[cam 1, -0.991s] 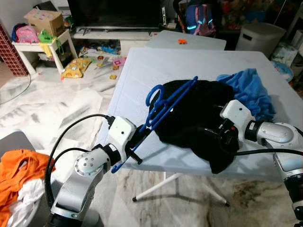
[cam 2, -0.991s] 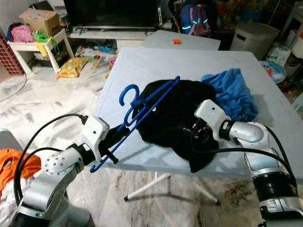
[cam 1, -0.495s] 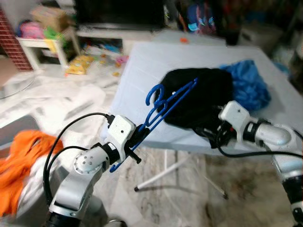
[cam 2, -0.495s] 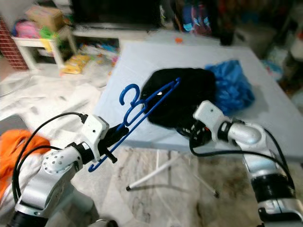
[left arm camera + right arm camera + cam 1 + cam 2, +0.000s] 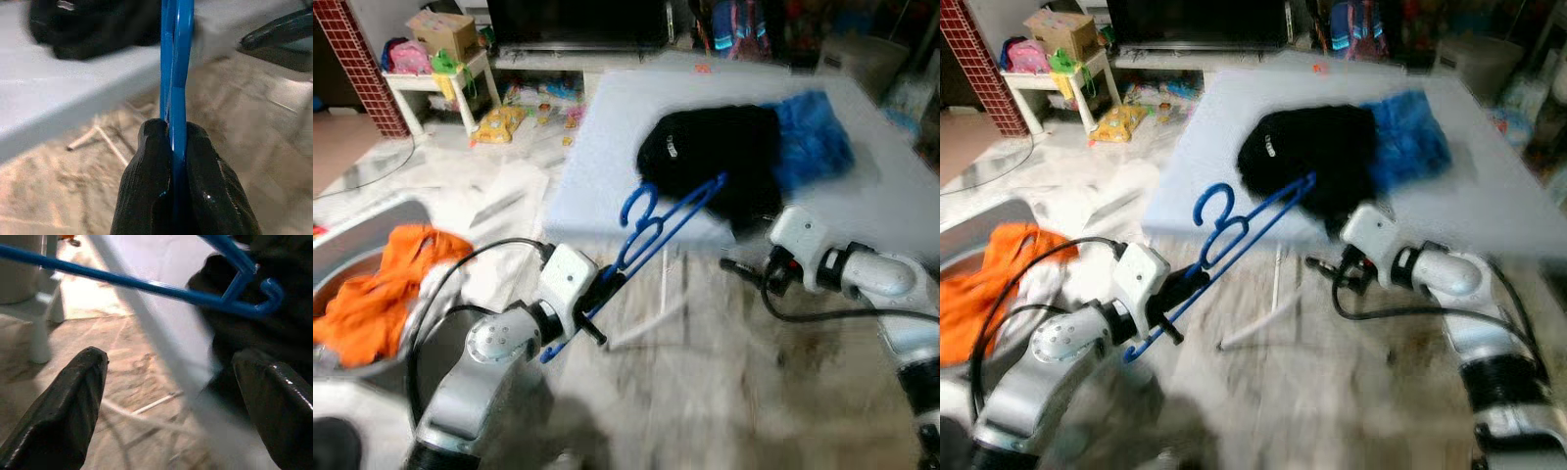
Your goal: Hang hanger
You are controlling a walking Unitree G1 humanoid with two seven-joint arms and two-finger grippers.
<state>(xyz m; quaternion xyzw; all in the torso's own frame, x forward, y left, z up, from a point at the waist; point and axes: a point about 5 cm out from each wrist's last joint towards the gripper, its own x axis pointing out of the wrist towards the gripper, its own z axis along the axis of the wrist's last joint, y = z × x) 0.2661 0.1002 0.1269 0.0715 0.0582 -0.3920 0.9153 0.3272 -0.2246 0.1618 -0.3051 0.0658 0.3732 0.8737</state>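
Bright room, but the pictures are smeared by movement.
Both eye views are blurry, most of all the floor (image 5: 724,392) low in the frame and the table (image 5: 607,147) edge. The upper left looks sharper. Light is soft, with faint shadows. In the left wrist view the blue hanger (image 5: 176,73) is sharp and the background fuzzy.
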